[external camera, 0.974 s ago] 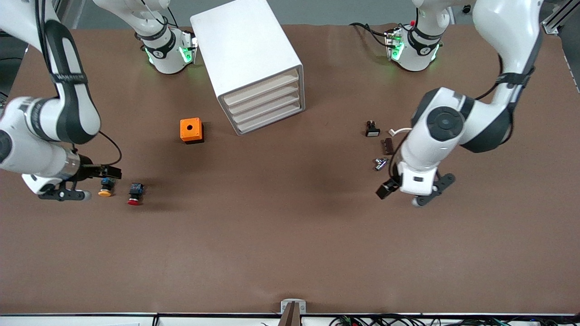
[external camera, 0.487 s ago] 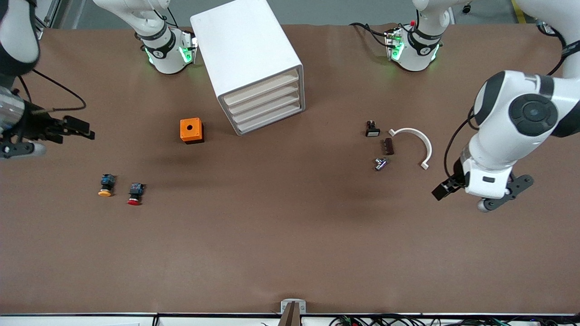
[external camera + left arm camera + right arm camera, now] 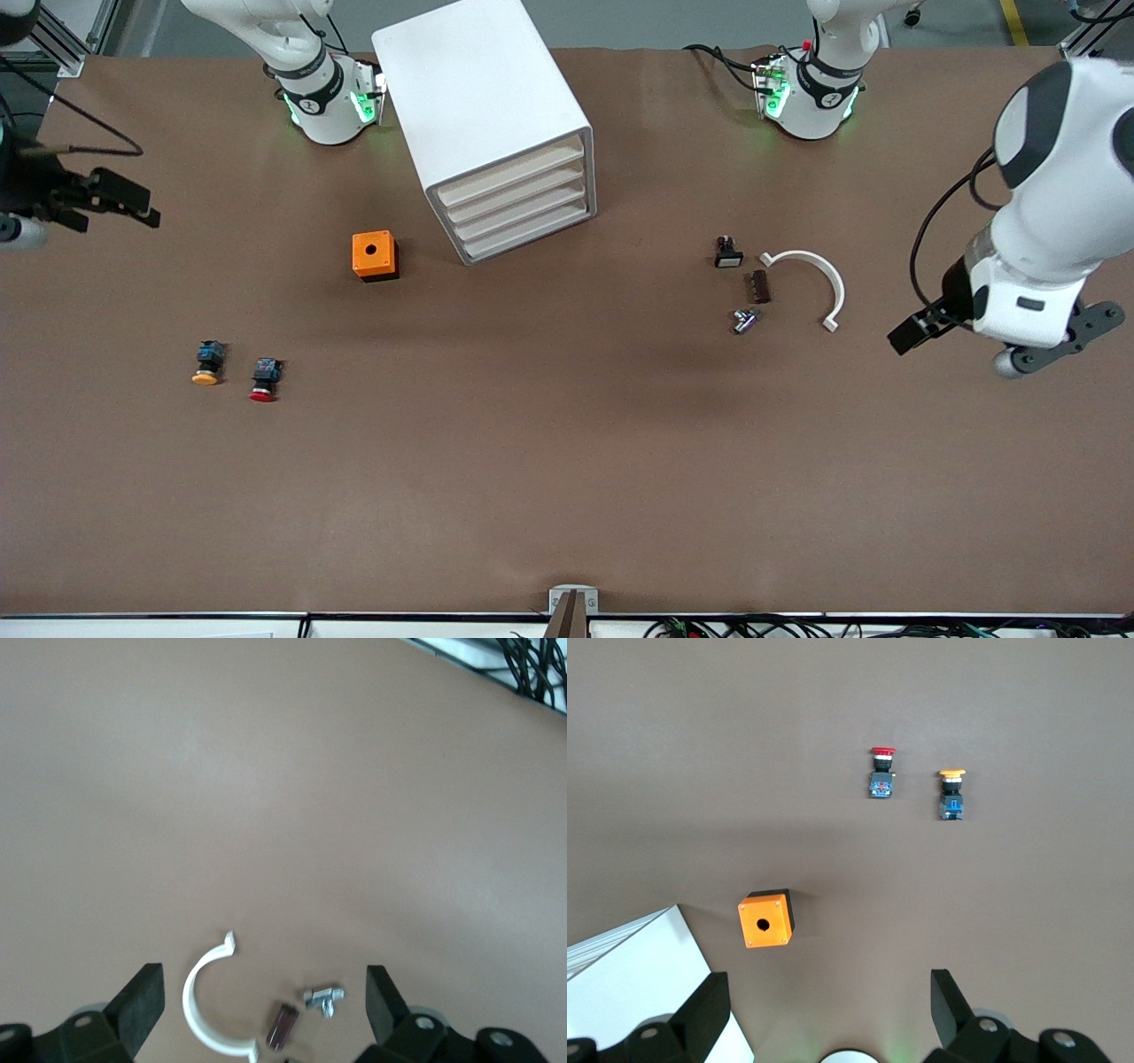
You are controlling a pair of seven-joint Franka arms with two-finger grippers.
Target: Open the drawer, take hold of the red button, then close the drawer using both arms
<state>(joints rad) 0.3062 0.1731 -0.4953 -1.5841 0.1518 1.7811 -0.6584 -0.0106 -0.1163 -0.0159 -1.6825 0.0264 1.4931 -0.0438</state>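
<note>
Nothing's done yet: your drawer (image 3: 523, 197) sits shut, red button (image 3: 264, 379) untouched on the table, left gripper (image 3: 961, 341) and right gripper (image 3: 75, 213) both wide and empty over the table's ends.

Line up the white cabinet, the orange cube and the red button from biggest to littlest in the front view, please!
1. White boxy cabinet, by far the biggest.
2. Orange cube with a hole.
3. Small red-capped push button, the littlest.

Even overhead light, soft shadows; left wrist view slightly blurred
</note>
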